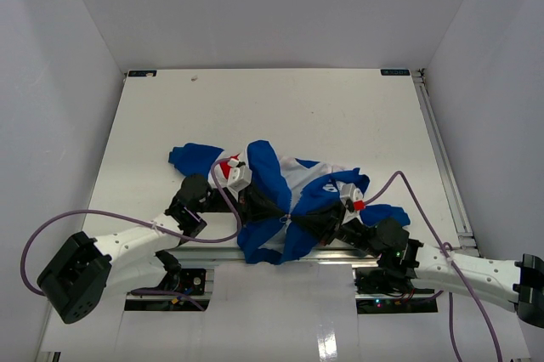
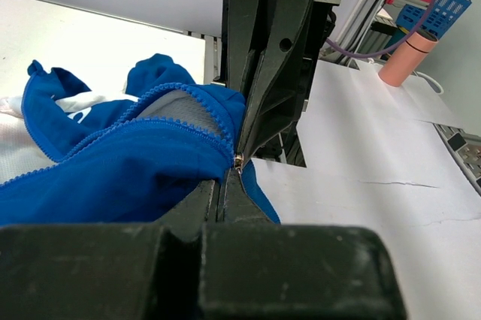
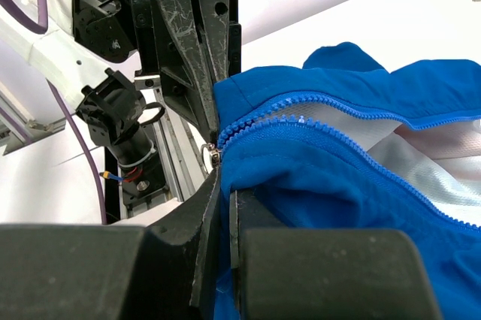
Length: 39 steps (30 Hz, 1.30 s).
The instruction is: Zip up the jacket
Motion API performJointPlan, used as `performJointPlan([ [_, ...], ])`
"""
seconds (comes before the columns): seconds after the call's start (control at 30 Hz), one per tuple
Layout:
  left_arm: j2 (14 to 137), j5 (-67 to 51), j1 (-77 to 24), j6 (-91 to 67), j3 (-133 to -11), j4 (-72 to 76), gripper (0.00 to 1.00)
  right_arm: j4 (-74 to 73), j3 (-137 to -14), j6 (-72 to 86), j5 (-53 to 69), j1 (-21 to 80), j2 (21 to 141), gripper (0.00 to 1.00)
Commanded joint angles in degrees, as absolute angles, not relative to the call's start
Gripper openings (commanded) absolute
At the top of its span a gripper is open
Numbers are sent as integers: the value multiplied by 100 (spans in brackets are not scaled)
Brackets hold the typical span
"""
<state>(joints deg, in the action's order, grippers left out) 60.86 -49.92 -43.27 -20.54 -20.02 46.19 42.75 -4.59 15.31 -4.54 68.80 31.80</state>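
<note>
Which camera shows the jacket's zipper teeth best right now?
Right wrist: the zipper teeth run open and close-up from the shut right gripper. Left wrist shows them partly, along a fold; top external shows only bunched jacket.

The jacket point(image 1: 262, 162) is royal blue with white panels. Its zipper teeth point(image 3: 270, 113) are blue, and the lining point(image 3: 353, 131) is pale grey. The left claw point(image 2: 239, 162) and right claw point(image 3: 214, 158) are black. The table point(image 1: 297, 107) is white and the cables point(image 1: 42, 234) purple. At one o'clock in the left wrist view are a pink cylinder point(image 2: 406, 61) and a blue basket point(image 2: 443, 8).
</note>
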Motion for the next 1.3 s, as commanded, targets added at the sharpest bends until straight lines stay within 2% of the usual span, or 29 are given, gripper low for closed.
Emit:
performJointPlan([
  [0.0,6287,-5047,-4390,-1925,-2117,4237,0,4980,-1006,1415,-650,6815,3226,8],
  [0.3,6413,-4797,-4646,-1594,-2289,3776,0,4930,-1096,1312,-828,6793,3019,8],
  [0.67,6253,-5242,-4658,-1777,-2129,4157,0,4614,-1079,1187,-1518,6735,2922,8],
  [0.97,6618,-5537,-4701,-1887,-2188,4402,0,4569,-1362,1116,-1494,6671,3196,8],
  [1.2,6338,-4906,-4693,-1907,-2250,3912,0,4036,-1415,1343,-1704,6671,3173,8],
  [1.27,6305,-4614,-4702,-2096,-2274,3817,0,3777,-1425,1391,-1792,6662,3207,12],
])
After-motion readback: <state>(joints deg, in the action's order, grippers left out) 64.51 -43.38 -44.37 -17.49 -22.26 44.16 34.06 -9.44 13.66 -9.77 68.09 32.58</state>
